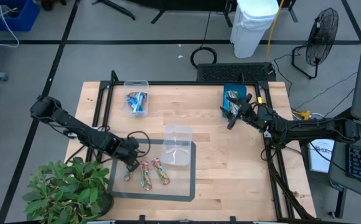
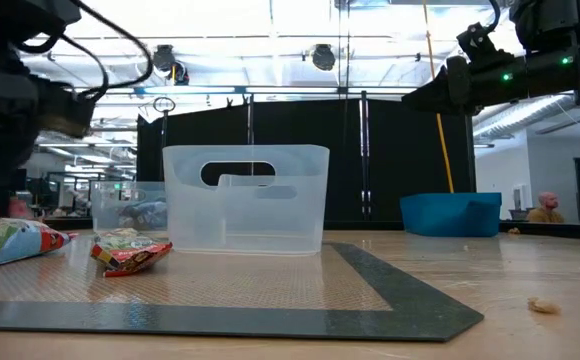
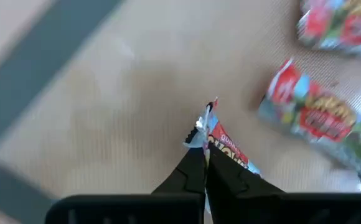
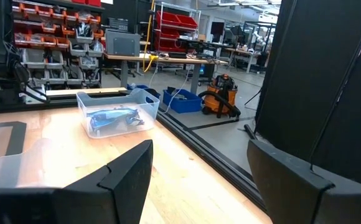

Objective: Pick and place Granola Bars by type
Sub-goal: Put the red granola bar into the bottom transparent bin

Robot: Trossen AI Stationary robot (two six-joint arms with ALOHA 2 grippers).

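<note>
- Pale wood table [image 1: 230, 168] carries a dark-bordered mat [image 1: 190, 186] at its near edge; a leafy plant [image 1: 62, 190] sits at the left corner, with a fan [image 1: 320, 31] and white bin [image 1: 255, 25] on the floor beyond.
- Workshop shelving and red bins fill the room in the right wrist view.
- Wrapper print is too blurred to read.
- Clear tub [image 1: 137, 93] at the far side holds bright blue bars [image 1: 137, 102]; another clear tub [image 1: 178, 146] on the mat looks empty; the teal tray [image 1: 235, 99] holds tan-gold bars [image 1: 233, 94].
- Left gripper [image 3: 205, 165], low over the mat, is pinched closed on the end of a red-and-green bar [image 3: 227, 149]; two more red-and-green bars [image 1: 154, 173] lie just beside it.
- Right gripper [image 4: 199, 180] hangs above the teal tray, fingers spread wide, holding nothing.
</note>
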